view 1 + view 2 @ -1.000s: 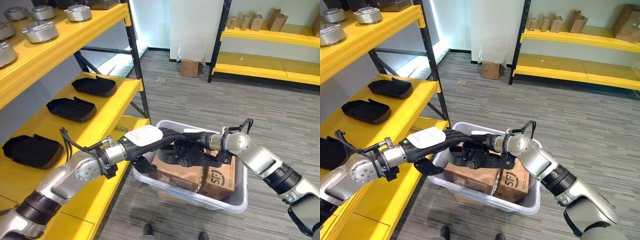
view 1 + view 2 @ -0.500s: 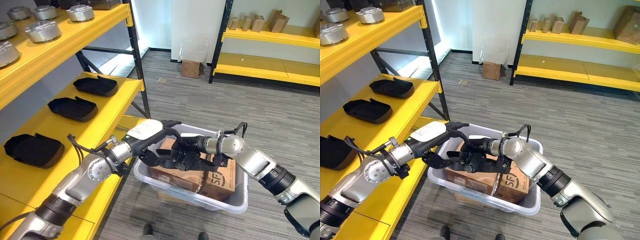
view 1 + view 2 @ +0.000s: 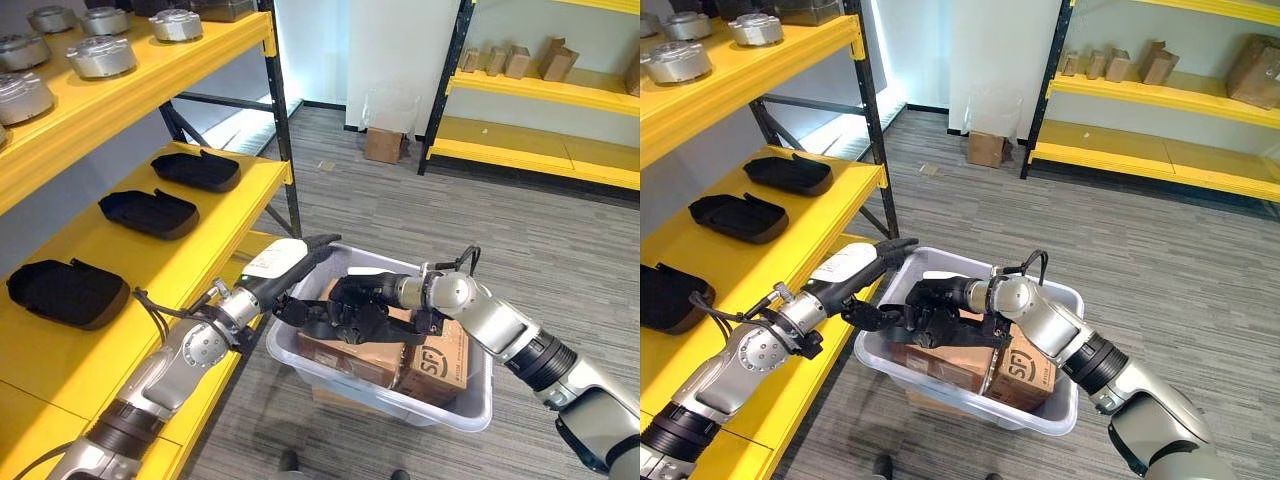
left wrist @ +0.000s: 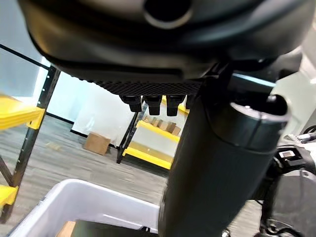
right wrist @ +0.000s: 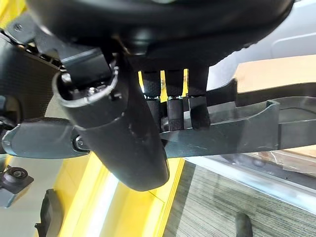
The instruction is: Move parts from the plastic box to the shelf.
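Note:
A black moulded part (image 3: 330,326) is raised just above the cardboard boxes (image 3: 432,362) in the white plastic box (image 3: 400,401). My right hand (image 3: 358,294) is shut on its upper edge; in the right wrist view its fingers (image 5: 174,106) curl over the part (image 5: 256,129). My left hand (image 3: 288,264), with a white cover, reaches over the box's left rim beside the part. Its fingers are straight and open, pointing at the box's far corner, and its thumb (image 3: 296,306) sits close to the part's left end. The yellow shelf (image 3: 215,218) stands to the left.
Three black parts (image 3: 152,212) lie on the middle shelf level, and several silver round parts (image 3: 100,55) on the level above. A second yellow rack (image 3: 540,85) with cardboard boxes stands far right. A small carton (image 3: 382,145) sits on the floor by the wall.
My left hand has shifted and turned a little over the box's left rim, fingers still open. The right hand has carried the black part slightly left.

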Controlling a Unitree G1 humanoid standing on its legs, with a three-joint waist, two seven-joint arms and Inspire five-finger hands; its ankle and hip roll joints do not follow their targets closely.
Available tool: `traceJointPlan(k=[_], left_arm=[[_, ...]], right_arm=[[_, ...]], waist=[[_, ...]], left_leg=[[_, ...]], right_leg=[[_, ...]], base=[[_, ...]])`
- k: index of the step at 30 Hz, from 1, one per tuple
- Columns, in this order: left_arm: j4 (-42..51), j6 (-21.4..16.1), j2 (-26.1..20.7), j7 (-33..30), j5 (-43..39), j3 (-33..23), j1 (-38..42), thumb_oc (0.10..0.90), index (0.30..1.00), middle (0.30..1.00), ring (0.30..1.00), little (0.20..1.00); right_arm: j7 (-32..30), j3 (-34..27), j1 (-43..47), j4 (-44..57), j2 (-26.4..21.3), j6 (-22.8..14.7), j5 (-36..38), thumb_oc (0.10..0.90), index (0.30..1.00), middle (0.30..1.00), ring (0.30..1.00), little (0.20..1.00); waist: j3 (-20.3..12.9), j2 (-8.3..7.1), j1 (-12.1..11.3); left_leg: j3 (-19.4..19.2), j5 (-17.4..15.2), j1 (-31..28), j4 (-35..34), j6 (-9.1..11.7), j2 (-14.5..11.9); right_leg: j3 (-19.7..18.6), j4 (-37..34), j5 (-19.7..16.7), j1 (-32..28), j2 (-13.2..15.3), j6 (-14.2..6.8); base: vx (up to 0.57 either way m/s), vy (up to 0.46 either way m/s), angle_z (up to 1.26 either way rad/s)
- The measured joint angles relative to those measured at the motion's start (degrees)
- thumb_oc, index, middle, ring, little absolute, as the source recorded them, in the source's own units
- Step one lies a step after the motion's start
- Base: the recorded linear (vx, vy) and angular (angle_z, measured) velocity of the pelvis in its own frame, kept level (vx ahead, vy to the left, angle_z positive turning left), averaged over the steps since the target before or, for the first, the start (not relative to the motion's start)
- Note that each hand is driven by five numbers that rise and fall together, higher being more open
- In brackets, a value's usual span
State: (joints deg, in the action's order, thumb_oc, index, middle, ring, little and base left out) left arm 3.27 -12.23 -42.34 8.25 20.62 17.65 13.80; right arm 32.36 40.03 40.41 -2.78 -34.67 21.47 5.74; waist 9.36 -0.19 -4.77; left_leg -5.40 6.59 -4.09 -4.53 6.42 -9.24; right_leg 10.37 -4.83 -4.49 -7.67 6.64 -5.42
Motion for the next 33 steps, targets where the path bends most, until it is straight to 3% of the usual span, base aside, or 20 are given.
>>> traceJointPlan(k=[9,13,15,18,20,21,23,26,29,33], left_arm=[[0.0,1.4,-0.1,-0.5,1.3,0.0,-0.5,0.900,1.000,1.000,1.000,1.000],[-3.5,4.4,-1.1,-6.1,3.3,-0.6,-1.2,0.900,1.000,1.000,1.000,1.000],[-6.6,6.1,-1.6,-9.3,4.7,-3.9,-1.6,0.900,1.000,1.000,1.000,1.000],[-9.4,7.1,-2.1,-17.1,5.5,-13.4,-2.4,0.900,1.000,1.000,1.000,1.000],[-10.7,5.2,-3.2,-19.8,7.4,-13.5,-2.3,0.900,1.000,1.000,1.000,1.000],[-12.5,3.4,-6.8,-23.2,7.7,-13.8,-1.7,0.900,1.000,1.000,1.000,1.000],[-13.4,3.4,-8.8,-27.2,7.7,-16.1,0.5,0.900,1.000,1.000,1.000,1.000],[-11.8,-8.4,-12.4,-18.4,11.3,-7.6,4.3,0.900,1.000,1.000,1.000,1.000],[-9.5,-11.4,-11.0,-12.2,11.3,-2.5,2.2,0.900,1.000,1.000,1.000,1.000],[-7.3,-13.5,-10.1,-5.5,11.5,0.1,-0.3,0.900,1.000,1.000,1.000,1.000]], right_arm=[[0.4,0.0,0.0,0.0,0.0,0.0,0.0,0.400,0.300,0.300,0.300,0.300],[0.5,0.0,0.0,0.0,0.0,-0.6,0.0,0.400,0.300,0.300,0.300,0.300],[0.6,-0.2,0.0,0.0,0.0,-0.7,0.0,0.400,0.300,0.300,0.300,0.300],[0.6,-0.4,0.1,0.0,0.6,-0.9,-0.1,0.400,0.300,0.300,0.300,0.300],[0.5,-0.3,0.3,-0.7,1.3,-1.1,0.0,0.400,0.300,0.300,0.300,0.300],[0.5,-0.3,1.2,-2.3,2.2,-1.3,0.0,0.400,0.300,0.300,0.300,0.300],[0.4,-0.3,1.4,-2.6,2.0,-1.3,-0.1,0.400,0.300,0.300,0.300,0.300],[-0.1,0.0,2.9,-2.6,3.8,-2.2,0.0,0.400,0.300,0.300,0.300,0.300],[-0.1,-0.2,3.2,-2.5,3.4,-2.5,-0.1,0.400,0.300,0.300,0.300,0.300],[0.3,-0.2,3.2,-2.5,2.2,-2.5,-0.1,0.400,0.300,0.300,0.300,0.300]], waist=[[0.0,0.00,0.1],[0.0,0.00,0.2],[0.0,0.00,0.2],[0.1,-0.22,-0.8],[0.1,-0.61,-0.8],[0.1,-1.26,-0.4],[0.1,-1.62,-0.3],[0.1,-1.53,0.0],[0.1,-1.14,0.2],[0.3,-0.71,0.2]], left_leg=[[-0.1,0.0,0.0,0.0,0.0,0.0],[-0.2,0.0,0.0,0.0,0.0,-0.3],[-0.2,0.0,0.1,0.0,0.1,-0.6],[0.3,0.0,0.3,0.0,0.1,-0.7],[0.3,0.1,0.3,0.0,0.2,-0.8],[0.2,0.2,0.3,0.0,0.3,-1.2],[0.2,0.2,0.3,0.0,0.4,-1.2],[0.0,0.2,0.3,0.0,0.4,-1.1],[-0.3,0.1,0.3,0.0,0.4,-1.1],[-0.5,0.0,0.3,0.0,0.4,-1.2]], right_leg=[[-0.1,0.0,0.0,0.1,0.0,0.0],[-0.1,0.0,0.0,0.1,-0.2,0.0],[-0.1,0.0,0.1,0.2,-0.3,0.2],[0.5,0.0,0.2,0.0,-0.5,0.3],[0.5,-0.1,0.2,0.0,-0.5,0.4],[0.4,-0.1,0.2,0.1,-0.8,0.4],[0.4,-0.1,0.2,0.1,-0.8,0.4],[0.2,0.0,0.2,0.3,-0.8,0.4],[-0.2,0.0,0.1,0.5,-0.7,0.4],[-0.4,0.0,0.1,0.7,-0.9,0.5]], base=[[0.00,0.000,0.00],[0.00,0.000,0.00],[0.00,0.000,0.00],[0.03,-0.012,0.08],[0.03,-0.021,0.00],[0.00,0.000,0.00],[0.00,0.000,0.00],[-0.01,0.008,-0.04],[-0.02,0.010,-0.07],[0.00,0.016,-0.03]])
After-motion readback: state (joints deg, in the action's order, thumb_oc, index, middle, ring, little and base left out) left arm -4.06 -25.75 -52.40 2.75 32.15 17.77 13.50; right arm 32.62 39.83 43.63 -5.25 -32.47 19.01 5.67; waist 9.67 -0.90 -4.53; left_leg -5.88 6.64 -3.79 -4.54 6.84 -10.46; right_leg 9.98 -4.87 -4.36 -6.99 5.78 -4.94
